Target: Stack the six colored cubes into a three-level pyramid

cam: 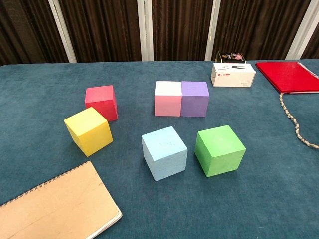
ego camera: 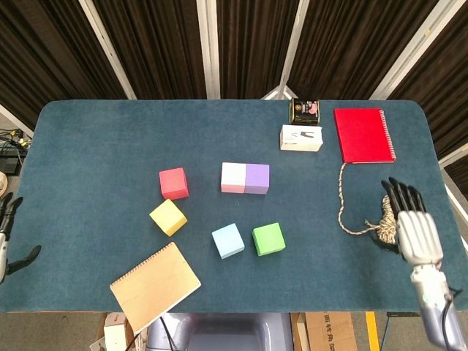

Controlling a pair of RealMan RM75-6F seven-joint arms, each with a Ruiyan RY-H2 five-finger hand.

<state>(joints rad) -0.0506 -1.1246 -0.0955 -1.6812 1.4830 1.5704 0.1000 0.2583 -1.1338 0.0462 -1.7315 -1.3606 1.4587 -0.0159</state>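
Looking from the head camera, I see my right hand (ego camera: 418, 238) at the far right edge of the table (ego camera: 110, 146), over the rope (ego camera: 385, 218), with fingers straight and apart and nothing in them. My left hand (ego camera: 7, 234) shows only in part at the far left edge; it is open, with fingers and thumb spread apart. The chest camera shows no hand at all.

All six cubes lie in the middle, all flat on the cloth, none stacked yet. The pink cube (ego camera: 233, 178) and the purple cube (ego camera: 257, 178) stand side by side and touch, so I take them as the start of the bottom row. This row runs left to right across my view. The green cube (ego camera: 268, 238) is in front of the purple one, apart from it, and the blue cube (ego camera: 228, 240) is just left of the green. The red cube (ego camera: 173, 183) and the yellow cube (ego camera: 168, 216) sit further left, well apart from the pair.

I judge the next move needs a third cube at one end of the row. The green cube lies to the left of my right hand and is the nearest cube to it, on the purple side. The red one is nearer to my left hand, on the pink side.
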